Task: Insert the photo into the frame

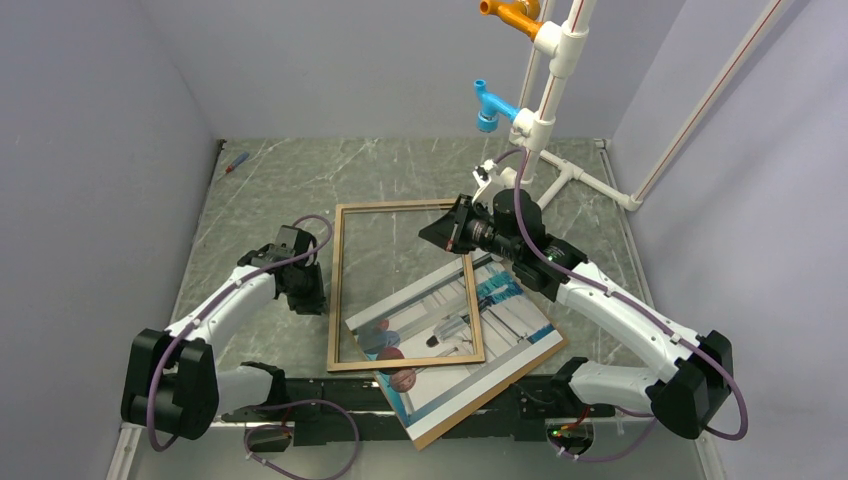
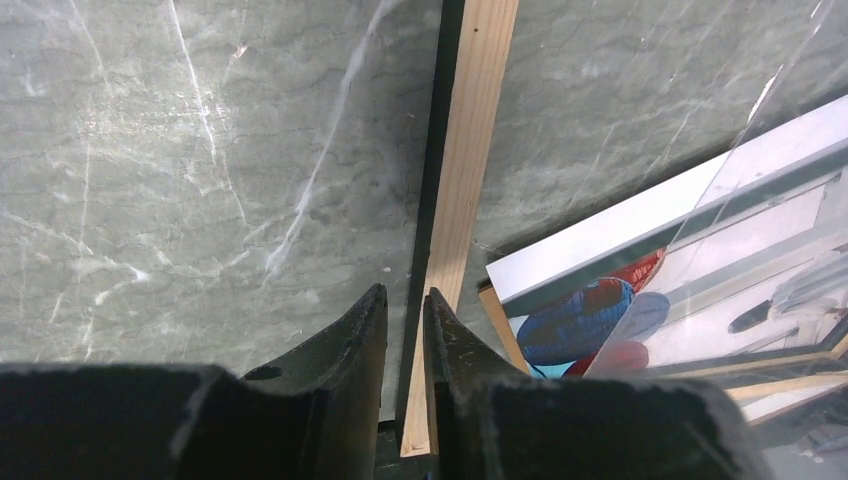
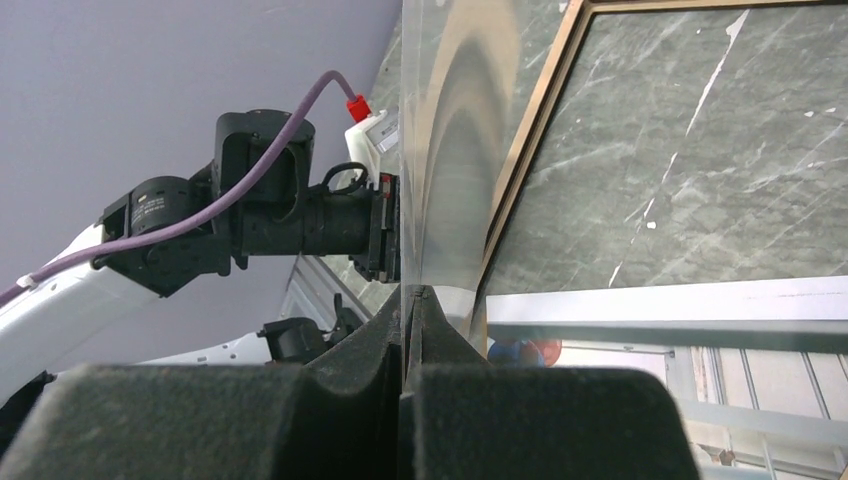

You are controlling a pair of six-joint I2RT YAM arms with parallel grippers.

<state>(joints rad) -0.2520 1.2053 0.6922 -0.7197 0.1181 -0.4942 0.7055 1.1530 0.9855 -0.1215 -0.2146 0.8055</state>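
Left jaws clamp the frame (image 2: 465, 180) rail — photo (image 2: 572, 325) just beside.

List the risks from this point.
1. The right jaws pinch the clear sheet by one thin edge, so it may flex, slip or drop.
2. The frame, gripped on its left rail by the left jaws, lies across a corner of the photo. Shifting the frame could drag the photo askew.
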